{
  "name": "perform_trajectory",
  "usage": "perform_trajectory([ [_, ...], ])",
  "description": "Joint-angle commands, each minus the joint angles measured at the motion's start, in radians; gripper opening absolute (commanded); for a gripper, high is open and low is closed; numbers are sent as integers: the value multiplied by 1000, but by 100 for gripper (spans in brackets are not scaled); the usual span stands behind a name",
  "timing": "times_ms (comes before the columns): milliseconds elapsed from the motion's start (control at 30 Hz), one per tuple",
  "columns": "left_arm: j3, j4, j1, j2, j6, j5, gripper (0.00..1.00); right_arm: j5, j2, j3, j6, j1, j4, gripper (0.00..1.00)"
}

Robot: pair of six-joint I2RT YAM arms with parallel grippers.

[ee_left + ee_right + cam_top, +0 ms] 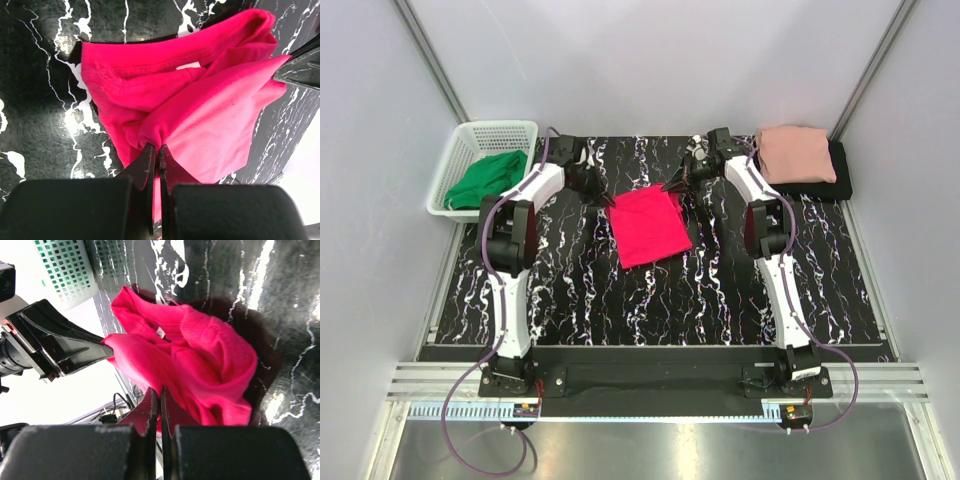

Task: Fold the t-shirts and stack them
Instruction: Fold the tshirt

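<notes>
The crimson-pink t-shirt lies partly folded in the middle of the black marbled table. Its far edge is lifted between both grippers. My left gripper is shut on the shirt's far left corner, and the left wrist view shows the cloth pinched between the jaws of that gripper. My right gripper is shut on the far right corner; in the right wrist view the cloth bunches at the jaws of this gripper. A folded salmon-pink t-shirt rests on a folded black one at the back right.
A white mesh basket holding a green cloth stands at the back left, on the table's corner. Pale walls close in the back and both sides. A metal rail runs along the near edge by the arm bases.
</notes>
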Motion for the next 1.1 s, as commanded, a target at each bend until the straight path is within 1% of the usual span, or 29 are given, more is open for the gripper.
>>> perform_trajectory([
  [0,52,-15,13,13,11,-23,0,-7,13,51,10,-13,14,0],
  [233,99,-42,14,67,11,-21,0,-3,21,53,12,-27,14,0],
  [300,121,-59,14,85,12,-39,0,0,25,51,13,-30,14,1],
  [367,142,-91,14,97,17,-50,5,-1,29,51,16,-30,14,6],
  [400,145,-100,14,103,17,-61,11,-7,29,53,19,-32,12,13],
  [433,147,-116,14,100,17,-70,13,-9,29,50,21,-33,12,15],
  [467,145,-119,14,99,18,-78,16,-9,21,45,24,-35,11,19],
  [500,142,-122,14,94,20,-88,22,-9,9,41,22,-35,12,27],
  [600,136,-125,14,71,21,-111,28,8,-33,21,5,-42,12,29],
  [633,136,-128,14,65,23,-115,32,13,-40,13,4,-42,12,29],
  [700,147,-139,14,62,27,-128,33,14,-62,11,4,-53,11,29],
  [900,147,-163,16,7,32,-168,34,10,-152,-13,1,-78,6,23],
  [1067,162,-166,17,-25,28,-156,34,-16,-218,30,33,-78,8,21],
])
